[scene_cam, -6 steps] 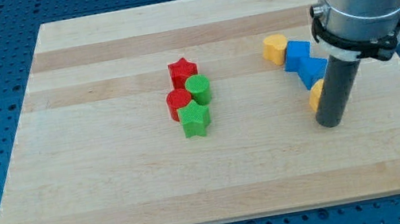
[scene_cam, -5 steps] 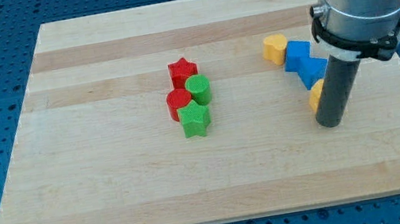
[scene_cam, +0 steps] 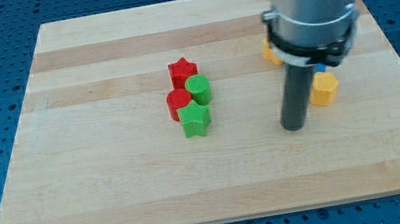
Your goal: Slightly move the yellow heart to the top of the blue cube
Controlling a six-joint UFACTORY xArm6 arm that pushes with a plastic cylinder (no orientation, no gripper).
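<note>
My tip (scene_cam: 293, 126) rests on the board (scene_cam: 116, 190), just left of a yellow block (scene_cam: 324, 88); I have no jaws, only a rod. The arm hides most of the yellow heart (scene_cam: 268, 51) and all but a sliver of blue (scene_cam: 320, 67). Well left cluster a red star (scene_cam: 182, 70), red block (scene_cam: 177, 100), green cylinder (scene_cam: 199, 89) and green star (scene_cam: 195, 118).

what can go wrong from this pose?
1. The arm hides the blue blocks and most of the yellow heart, so any push now is aimed nearly blind.
2. My tip sits at the view's bottom-left of the yellow block, close beside it. A careless sweep could knock that one instead.
3. A leftward swing could scatter the red star and green star cluster.
</note>
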